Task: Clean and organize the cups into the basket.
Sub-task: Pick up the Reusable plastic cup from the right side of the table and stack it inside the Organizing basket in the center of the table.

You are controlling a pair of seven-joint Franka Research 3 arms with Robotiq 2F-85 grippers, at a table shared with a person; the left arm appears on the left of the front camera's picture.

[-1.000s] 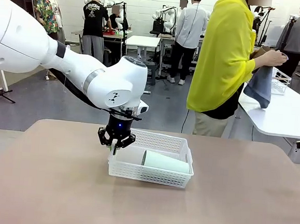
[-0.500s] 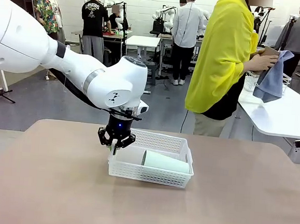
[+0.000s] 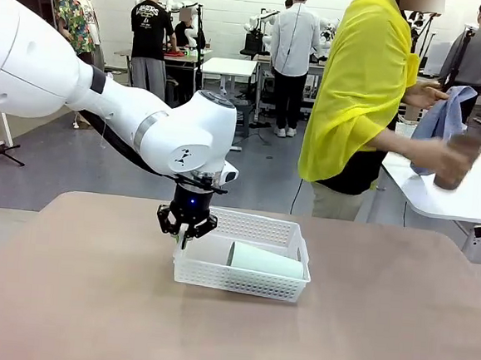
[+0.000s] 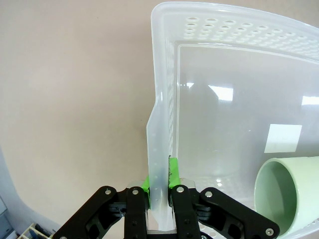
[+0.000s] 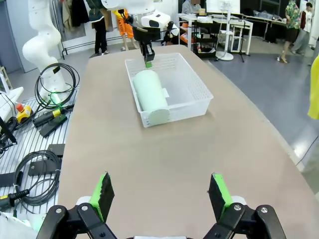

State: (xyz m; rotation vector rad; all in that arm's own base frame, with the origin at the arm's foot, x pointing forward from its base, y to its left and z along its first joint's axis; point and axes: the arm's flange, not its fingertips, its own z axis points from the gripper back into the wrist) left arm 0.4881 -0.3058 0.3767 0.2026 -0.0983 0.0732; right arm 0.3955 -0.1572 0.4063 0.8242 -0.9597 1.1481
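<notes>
One mint cup (image 3: 266, 260): on its side inside the basket (image 3: 241, 282), right end.
Basket: by the far edge of the table (image 3: 89, 301), midway.
Left gripper (image 4: 159, 178): clamped on the basket's left wall.
Right gripper (image 5: 162, 191): wide, empty.
Risk: thin wall flexing or slipping under a tug, tipping basket, rolling cup.

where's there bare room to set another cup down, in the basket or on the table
Free: the basket floor between the mint cup and the far wall; bare table between the basket and the open right gripper. Crowded: the near side, where the cup lies, and the left end wall, clamped by the left gripper.
</notes>
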